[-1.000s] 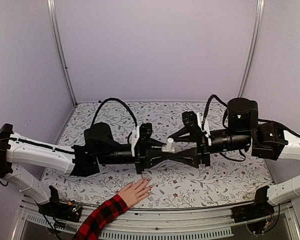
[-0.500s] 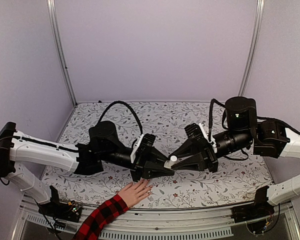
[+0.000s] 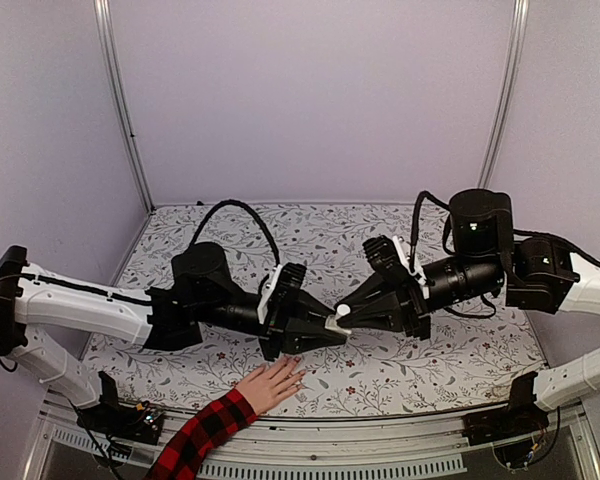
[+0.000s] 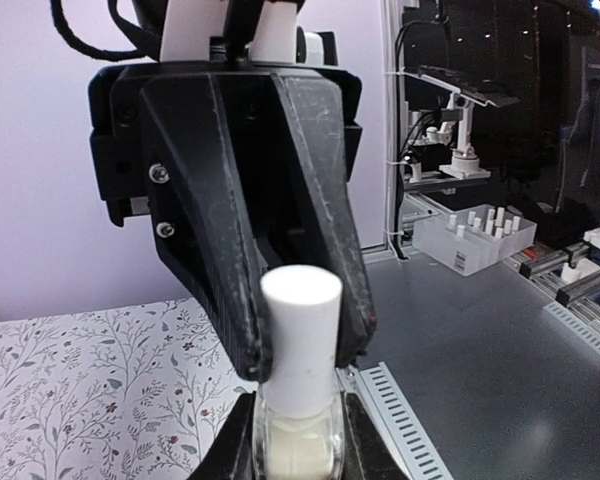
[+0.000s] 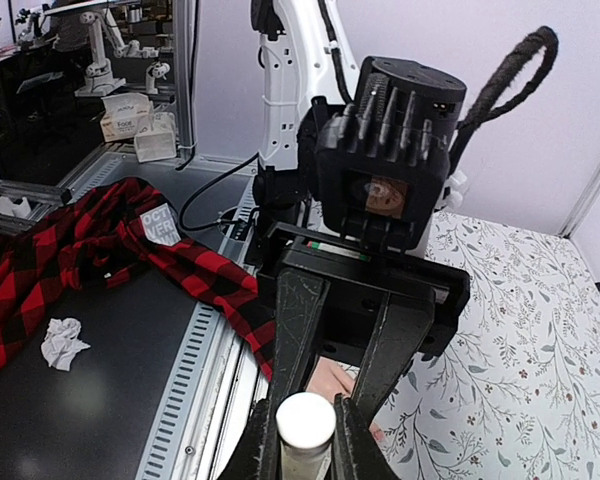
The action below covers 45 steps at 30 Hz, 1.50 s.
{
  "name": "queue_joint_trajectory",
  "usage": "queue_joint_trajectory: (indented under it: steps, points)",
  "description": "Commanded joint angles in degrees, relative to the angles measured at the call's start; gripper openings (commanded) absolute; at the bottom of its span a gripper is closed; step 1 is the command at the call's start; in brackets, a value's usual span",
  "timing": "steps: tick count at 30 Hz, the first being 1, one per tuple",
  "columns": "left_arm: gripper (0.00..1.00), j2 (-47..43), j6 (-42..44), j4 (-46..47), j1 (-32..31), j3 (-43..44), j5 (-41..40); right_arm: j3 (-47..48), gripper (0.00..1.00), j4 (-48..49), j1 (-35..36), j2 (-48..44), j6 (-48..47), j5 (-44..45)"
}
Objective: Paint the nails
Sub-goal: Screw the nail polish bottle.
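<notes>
Top view: the left gripper (image 3: 329,330) and right gripper (image 3: 346,313) met tip to tip over the middle of the floral table (image 3: 430,370). The left one was clamped on the little bottle (image 3: 333,327), the right one pinched tight on its white cap (image 3: 339,316). The nails (image 3: 299,363) were on a hand (image 3: 272,385) lying flat, just near-left of the bottle and below it, not touching.

Left wrist view: bottle glass between its own fingers, with the right gripper's jaws hugging the cap.

Right wrist view: cap between its own fingers, plaid sleeve (image 5: 205,275) to the left. Couldn't make out the nails here.
</notes>
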Motion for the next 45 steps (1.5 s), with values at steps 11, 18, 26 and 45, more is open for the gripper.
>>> queue_joint_trajectory:
  steps: [11,18,26,45]
  points:
    - [0.0,-5.3,0.55,5.03,1.07,-3.56,-19.94,0.64,0.0,3.6,0.48,2.96,6.55,10.4]
    - [0.0,-5.57,0.82,5.32,1.08,-3.86,-28.3,0.03,0.0,5.53,0.54,4.5,9.1,14.75]
    - [0.0,-3.36,0.92,5.36,0.97,-3.08,-40.99,1.43,0.0,6.49,0.45,8.88,14.91,26.15]
    - [0.0,-0.47,-0.21,0.34,2.88,-1.46,-30.99,-1.38,0.28,11.06,0.37,7.9,21.7,33.5]
